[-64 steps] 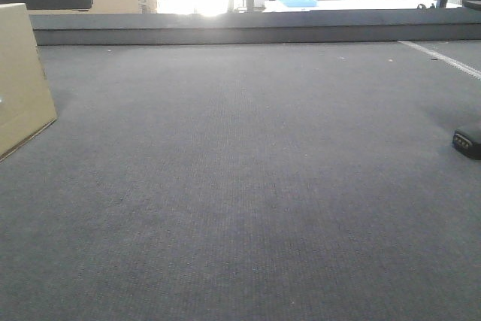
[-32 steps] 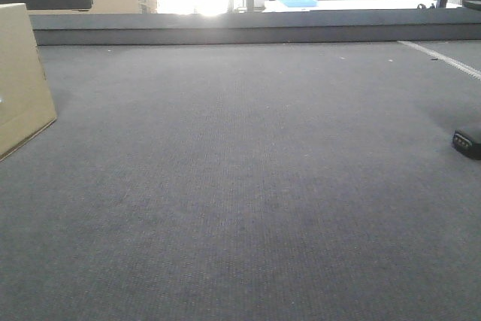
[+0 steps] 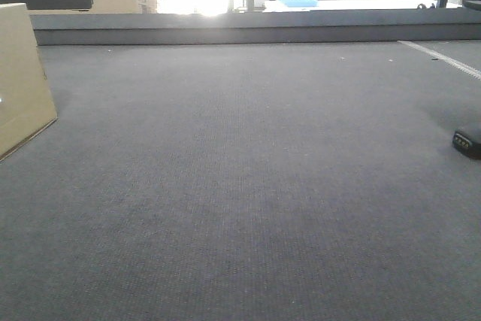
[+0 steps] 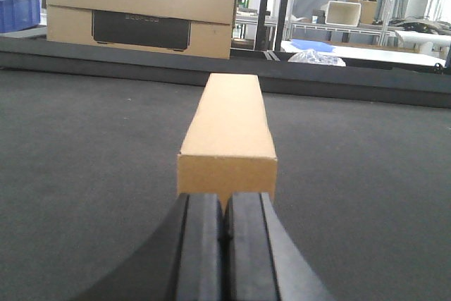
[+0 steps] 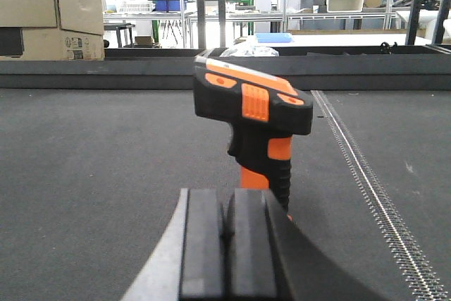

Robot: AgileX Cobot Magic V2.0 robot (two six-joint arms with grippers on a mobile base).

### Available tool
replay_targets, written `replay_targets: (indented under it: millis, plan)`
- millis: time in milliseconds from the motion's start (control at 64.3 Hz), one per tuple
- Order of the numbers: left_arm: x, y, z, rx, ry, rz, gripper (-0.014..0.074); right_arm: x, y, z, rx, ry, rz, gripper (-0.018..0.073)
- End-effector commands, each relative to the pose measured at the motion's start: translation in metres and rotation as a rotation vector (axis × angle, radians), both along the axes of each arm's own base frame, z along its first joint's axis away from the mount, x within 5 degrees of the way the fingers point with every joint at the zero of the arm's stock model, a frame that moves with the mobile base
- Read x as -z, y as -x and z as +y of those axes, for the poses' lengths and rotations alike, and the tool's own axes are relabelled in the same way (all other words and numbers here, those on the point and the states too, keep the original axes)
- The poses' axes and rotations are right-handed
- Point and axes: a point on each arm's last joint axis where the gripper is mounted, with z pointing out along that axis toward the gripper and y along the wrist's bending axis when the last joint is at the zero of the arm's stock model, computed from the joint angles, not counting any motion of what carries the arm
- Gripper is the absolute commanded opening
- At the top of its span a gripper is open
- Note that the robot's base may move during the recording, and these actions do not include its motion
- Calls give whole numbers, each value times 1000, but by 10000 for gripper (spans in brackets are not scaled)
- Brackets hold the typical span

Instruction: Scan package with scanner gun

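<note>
2 task items, both on the dark grey mat (image 3: 248, 186). Package (image 4: 229, 128): tan cardboard box, seen end-on in left wrist view, lying straight ahead of the left gripper (image 4: 224, 244), long axis running away from the camera toward the raised back ledge (image 4: 106, 61) of the mat. Near end of the package sits just beyond the fingertips; contact cannot be told. Left gripper pads pressed together, nothing between them. In the front view the package shows only as a tan slab at the left edge of the mat (image 3: 22, 80), label not readable.

Scanner gun (image 5: 257, 114): black body, orange top and orange grip sections, standing upright on the mat right ahead of the right gripper (image 5: 224, 244), head pointing left in that view. Right gripper pads also closed together, empty; scanner gun base is partly hidden behind them. Front view catches just a black end with pale dots at the right edge of the mat (image 3: 467, 142), well apart from the package.

Beyond the ledge: large stacked cartons (image 4: 141, 8) with a black printed panel, 1 blue bin (image 4: 17, 10), white tables (image 5: 338, 37). A zipper-like seam (image 5: 373, 195) runs along the mat right of the scanner gun.
</note>
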Motion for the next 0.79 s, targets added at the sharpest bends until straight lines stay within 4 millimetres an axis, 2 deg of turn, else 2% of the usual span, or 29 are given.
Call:
replay_targets:
  millis: [0,777]
  plan:
    - [-6,1,0,-6,-14,-66,-111,-1,0,0,-1,9,-13,-169]
    - [-5,1,0,-7,-31,-56,-111,-1,0,0,-1,9,-15,-169]
